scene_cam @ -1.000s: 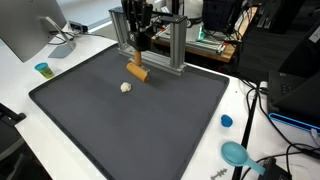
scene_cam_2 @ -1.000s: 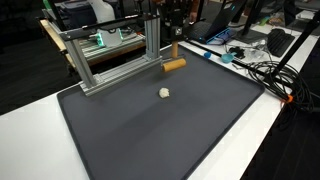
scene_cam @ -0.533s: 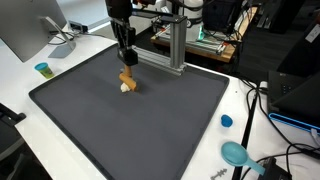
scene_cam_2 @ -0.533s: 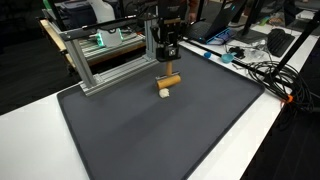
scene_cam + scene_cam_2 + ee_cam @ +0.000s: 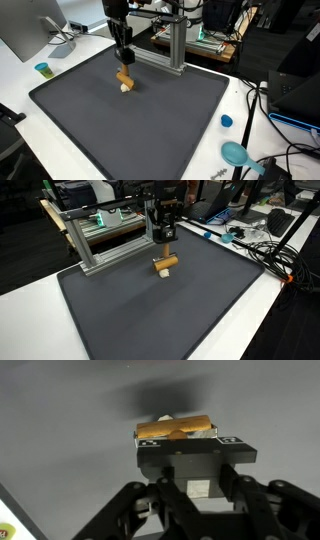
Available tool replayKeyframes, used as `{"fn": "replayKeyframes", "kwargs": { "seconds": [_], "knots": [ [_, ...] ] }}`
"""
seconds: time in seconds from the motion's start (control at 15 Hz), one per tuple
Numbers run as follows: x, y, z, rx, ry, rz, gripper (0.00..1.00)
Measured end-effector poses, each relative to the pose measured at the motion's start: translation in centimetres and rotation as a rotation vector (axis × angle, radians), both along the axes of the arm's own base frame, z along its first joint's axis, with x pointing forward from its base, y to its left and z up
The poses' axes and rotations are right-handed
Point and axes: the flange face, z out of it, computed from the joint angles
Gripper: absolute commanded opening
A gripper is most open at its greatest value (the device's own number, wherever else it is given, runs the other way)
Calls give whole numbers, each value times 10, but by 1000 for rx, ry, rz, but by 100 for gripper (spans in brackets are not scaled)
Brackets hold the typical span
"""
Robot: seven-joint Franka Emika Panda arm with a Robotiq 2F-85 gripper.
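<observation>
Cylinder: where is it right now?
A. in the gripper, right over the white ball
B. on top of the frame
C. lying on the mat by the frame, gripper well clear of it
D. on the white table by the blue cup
A: the wrist view shows the block clamped in the gripper, and both exterior views put the ball just under it on the mat. Whether cylinder and ball touch is unclear.

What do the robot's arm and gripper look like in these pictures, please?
The gripper is black and boxy, with jointed, linked fingers. Small white patches with dark dots mark each fingertip, and a pale square shows on its body in the wrist view. In both exterior views it looks dark all over, as does the last stretch of the arm above it. No cables on it can be made out.
</observation>
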Motion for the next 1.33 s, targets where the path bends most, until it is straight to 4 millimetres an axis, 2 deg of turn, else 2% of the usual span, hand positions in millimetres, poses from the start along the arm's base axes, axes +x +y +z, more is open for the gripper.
{"fn": "replayKeyframes", "kwargs": {
  "seconds": [0.13,0.33,0.4,1.33],
  "knots": [
    [0,-13,3,19,-2,7,47],
    [1,-16,5,24,-3,11,47],
    [1,-15,5,24,-3,11,22],
    [3,-10,-20,-8,19,40,22]
  ]
}}
